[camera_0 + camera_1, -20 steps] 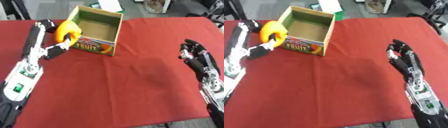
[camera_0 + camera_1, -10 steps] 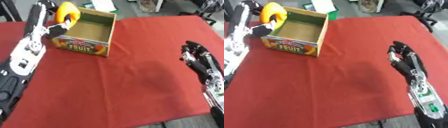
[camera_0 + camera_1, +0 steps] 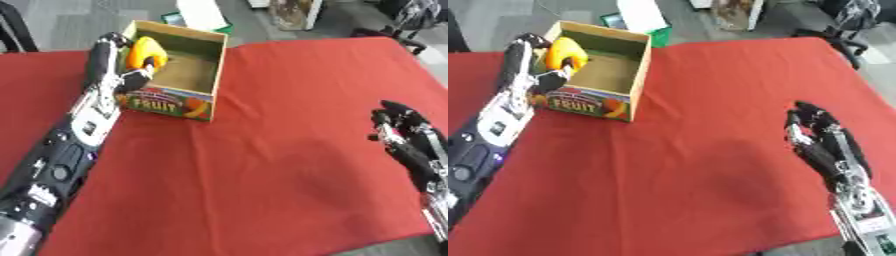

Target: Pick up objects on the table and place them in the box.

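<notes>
Your left hand [image 3: 131,70] sits in the upper left of the frame, fingers curled round a rounded yellow-orange object [image 3: 143,51], which looks like a toy fruit and is smooth and glossy, brighter yellow along its upper edge. You hold it just inside the left wall of the open cardboard box [image 3: 192,75], above the brown floor of the box. The box has a green inner lining, and its front panel carries the word FRUIT with fruit pictures. It stands on the red tablecloth [image 3: 262,150]. Your right hand [image 3: 820,137] hovers at the right edge of the frame above the cloth, fingers relaxed and holding nothing, well apart from the box.
</notes>
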Tool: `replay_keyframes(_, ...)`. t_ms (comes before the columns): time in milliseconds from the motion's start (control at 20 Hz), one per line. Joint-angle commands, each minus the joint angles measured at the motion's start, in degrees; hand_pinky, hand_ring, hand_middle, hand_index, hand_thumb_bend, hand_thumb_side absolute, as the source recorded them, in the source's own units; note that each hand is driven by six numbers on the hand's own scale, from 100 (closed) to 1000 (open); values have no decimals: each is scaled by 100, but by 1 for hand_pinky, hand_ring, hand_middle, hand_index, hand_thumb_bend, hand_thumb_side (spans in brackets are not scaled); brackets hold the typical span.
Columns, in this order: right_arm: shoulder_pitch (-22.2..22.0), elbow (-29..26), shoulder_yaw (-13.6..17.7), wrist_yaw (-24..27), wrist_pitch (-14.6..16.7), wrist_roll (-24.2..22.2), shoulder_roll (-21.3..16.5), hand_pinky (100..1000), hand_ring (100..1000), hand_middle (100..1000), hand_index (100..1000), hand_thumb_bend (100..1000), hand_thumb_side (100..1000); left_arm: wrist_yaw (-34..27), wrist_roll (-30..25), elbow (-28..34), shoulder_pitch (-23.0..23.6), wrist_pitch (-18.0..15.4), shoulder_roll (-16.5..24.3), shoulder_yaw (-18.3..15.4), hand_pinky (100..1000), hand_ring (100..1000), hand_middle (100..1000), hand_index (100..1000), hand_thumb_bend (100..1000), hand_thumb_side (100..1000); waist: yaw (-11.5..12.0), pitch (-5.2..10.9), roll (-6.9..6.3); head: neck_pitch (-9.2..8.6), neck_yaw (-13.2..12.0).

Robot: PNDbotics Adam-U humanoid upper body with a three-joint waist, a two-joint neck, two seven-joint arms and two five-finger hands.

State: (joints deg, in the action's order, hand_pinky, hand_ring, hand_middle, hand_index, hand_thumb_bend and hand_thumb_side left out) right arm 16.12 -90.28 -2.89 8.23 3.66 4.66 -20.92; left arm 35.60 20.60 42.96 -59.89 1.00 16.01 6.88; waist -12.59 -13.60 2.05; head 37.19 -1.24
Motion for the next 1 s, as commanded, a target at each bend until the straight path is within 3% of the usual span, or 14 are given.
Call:
replay_keyframes(50, 52, -61, 17, 1, 7, -22, -91, 623, 824, 732, 861, 100, 365, 250, -61, 161, -118, -83, 71, -19, 840, 964, 904, 798, 760, 354, 24, 97, 6, -42, -39)
replay_keyframes(250, 47, -47, 5, 4, 7, -41, -88, 623, 824, 732, 861, 100, 368, 349, -196, 394, -94, -100, 100, -1, 873, 1000, 954, 834, 801, 414, 85, 126, -2, -18, -43)
replay_keyframes(350, 38, -43, 7, 5, 9, -46, -87, 623, 824, 731, 860, 100, 369, 232, -221, 625, -59, -118, 137, 13, 876, 1000, 942, 820, 756, 419, 137, 142, 0, -4, -35)
replay_keyframes(400, 32, -42, 13, 6, 10, -44, -87, 623, 824, 731, 860, 100, 371, 115, -238, 786, -27, -123, 169, 33, 863, 985, 902, 791, 638, 422, 172, 151, 1, 7, -25)
replay_keyframes(450, 20, -42, 24, 9, 14, -38, -87, 623, 824, 731, 860, 100, 372, -90, -250, 1017, 28, -105, 218, 57, 839, 940, 857, 742, 453, 408, 221, 164, 5, 25, -5)
replay_keyframes(600, -21, -39, 72, 2, 29, 1, -82, 623, 824, 730, 860, 100, 371, -864, -358, 1915, 287, 70, 435, 194, 830, 918, 836, 720, 297, 390, 388, 195, 22, 62, 63)
replay_keyframes(800, -91, -72, 170, -22, 89, 84, -86, 623, 824, 729, 860, 100, 368, -1768, -635, 3498, 1002, 332, 872, 223, 831, 910, 827, 724, 247, 400, 712, 237, 51, 96, 183)
replay_keyframes(1000, -139, -143, 277, -40, 163, 186, -81, 622, 823, 726, 860, 100, 367, -2287, -992, 4895, 2004, 566, 1227, -9, 836, 916, 831, 723, 217, 420, 994, 242, 68, 98, 317)
